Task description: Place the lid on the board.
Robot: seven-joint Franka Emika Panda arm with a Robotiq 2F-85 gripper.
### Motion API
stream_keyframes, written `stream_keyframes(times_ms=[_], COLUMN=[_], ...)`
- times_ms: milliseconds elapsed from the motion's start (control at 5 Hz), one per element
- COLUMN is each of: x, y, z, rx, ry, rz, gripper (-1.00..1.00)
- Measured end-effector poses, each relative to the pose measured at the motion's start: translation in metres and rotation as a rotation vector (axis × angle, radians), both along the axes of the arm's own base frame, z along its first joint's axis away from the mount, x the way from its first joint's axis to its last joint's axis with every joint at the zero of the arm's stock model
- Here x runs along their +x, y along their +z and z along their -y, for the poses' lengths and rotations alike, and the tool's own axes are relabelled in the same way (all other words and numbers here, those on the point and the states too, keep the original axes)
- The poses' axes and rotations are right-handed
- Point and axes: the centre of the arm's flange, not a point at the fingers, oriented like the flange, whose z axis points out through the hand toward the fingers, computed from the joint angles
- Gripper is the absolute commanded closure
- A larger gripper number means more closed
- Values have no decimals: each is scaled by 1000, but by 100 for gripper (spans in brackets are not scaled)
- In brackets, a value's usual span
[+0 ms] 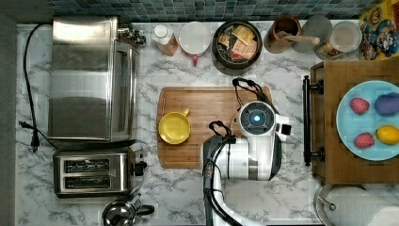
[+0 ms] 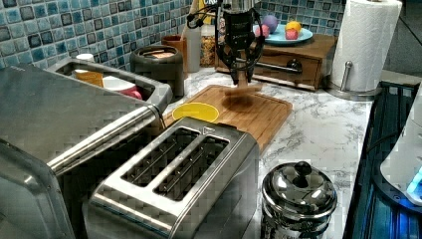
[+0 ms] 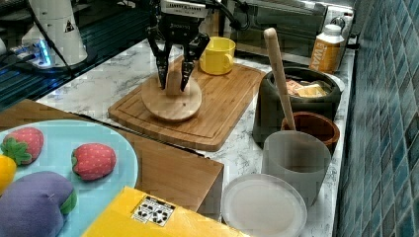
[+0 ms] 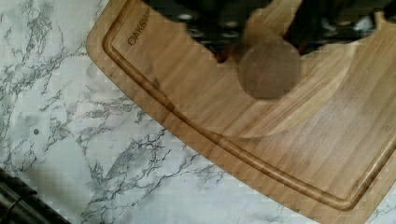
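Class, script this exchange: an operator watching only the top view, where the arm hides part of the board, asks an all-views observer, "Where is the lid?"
Observer: The right view shows the round wooden lid over the board, under the claw.
Operator: Is it gripped?
Observer: Yes, the claw's fingers clamp its knob.
Operator: Set down yet?
Observer: Seemingly not: the left view shows a shadow beneath it.
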Motion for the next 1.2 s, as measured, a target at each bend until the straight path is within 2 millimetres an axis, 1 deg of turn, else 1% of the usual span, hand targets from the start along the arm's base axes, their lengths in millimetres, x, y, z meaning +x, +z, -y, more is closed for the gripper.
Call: stream_keyframes(times_ms=[400, 800, 1000, 1200], x=[2, -6, -7, -7], y=[1, -4, -6, -7], z=[-3, -1, 2, 0], rx=[0, 6, 5, 3], ry=[7, -16, -23, -16], rz=[2, -87, -90, -91], gripper=[-100, -100, -100, -100])
